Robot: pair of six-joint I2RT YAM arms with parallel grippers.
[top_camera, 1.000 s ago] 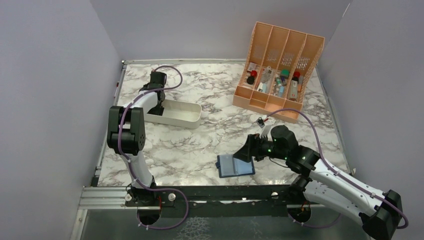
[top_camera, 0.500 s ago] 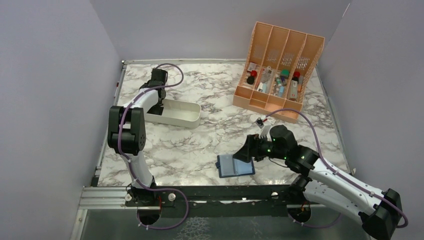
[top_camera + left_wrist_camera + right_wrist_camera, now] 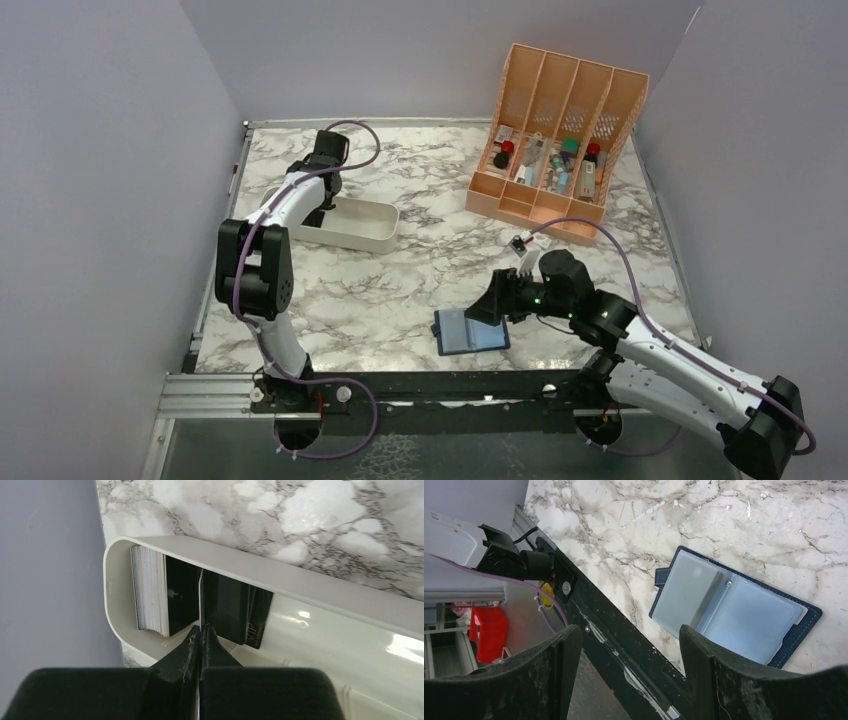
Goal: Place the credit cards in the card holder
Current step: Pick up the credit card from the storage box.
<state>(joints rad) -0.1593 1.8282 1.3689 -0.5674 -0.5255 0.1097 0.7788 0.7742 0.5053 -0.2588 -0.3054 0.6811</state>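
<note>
The credit cards [image 3: 150,590] stand on edge as a stack in the left end of a white tray [image 3: 300,580], with dark cards [image 3: 227,607] leaning beside them. My left gripper [image 3: 200,630] is shut on one thin card [image 3: 200,595], seen edge-on between its fingertips. In the top view this gripper [image 3: 316,205] reaches down into the tray [image 3: 365,235]. The navy card holder [image 3: 734,607] lies open on the marble near the front edge, showing pale blue pockets. My right gripper [image 3: 629,645] hovers open just beside the card holder [image 3: 472,330], holding nothing.
An orange slotted organizer [image 3: 555,140] with small bottles stands at the back right. The black front rail [image 3: 624,645] runs under the right gripper. Grey walls enclose the table on the left, right and back.
The left gripper has closed onto a card in the tray, and its wrist swung slightly right. The tray shifted a little. The right arm stayed still.
</note>
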